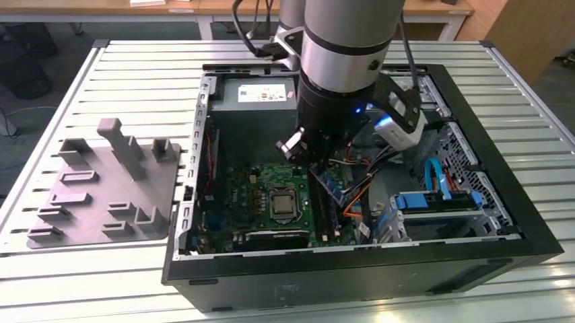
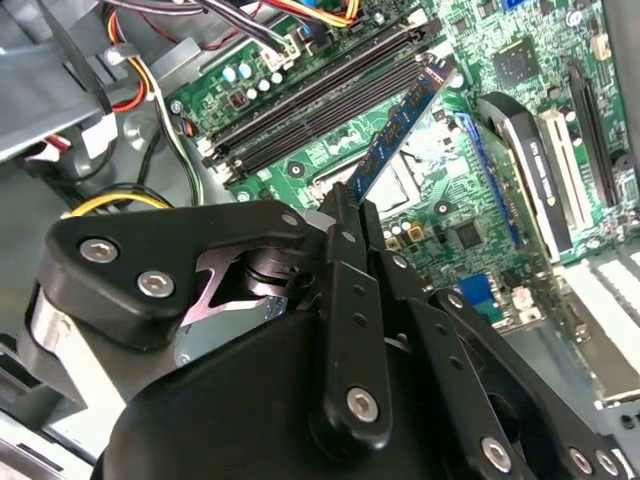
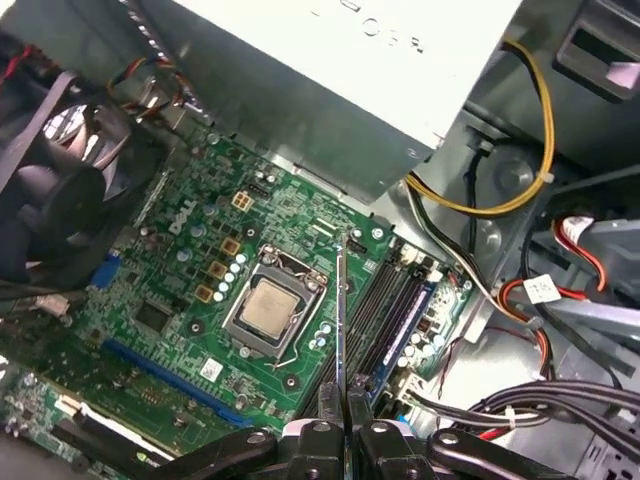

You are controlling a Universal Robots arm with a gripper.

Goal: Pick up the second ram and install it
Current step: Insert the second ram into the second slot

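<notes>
What we key on is stick vs slots. The second ram [image 2: 395,135] sits clamped in the gripper [image 2: 353,205] and hangs inside the PC case [image 1: 359,276], above the motherboard [image 3: 180,290]. The memory slots [image 2: 320,100] are below it, and the stick crosses over them at an angle. In the first wrist view we see the stick edge-on as a thin line running out from the fingers [image 3: 358,408], at an angle over the slots, so as far as we can judge it isn't lined up with a slot mouth yet. Its long axis runs across the fingertips, roughly level above the board. In the second wrist view that axis looks roughly in line w/ the slots' run but not quite parallel, and in the exterior view the stick shows turned askew to the slots under the wrist, roughly level. We read it as apart from the board, i.e. not seated; whether its far tip touches anything we can't tell. Tool state: jaws closed tight on the middle of the stick's long edge, w/ only the board's thickness btwn them and nothing else in the grip. Cable bundles [image 3: 520,400] lie past the slots on the far side from the socket, near the stick but not touching it. The grey fixture plate [image 1: 99,195] lies well apart, outside the case on the exterior view's left.
</notes>
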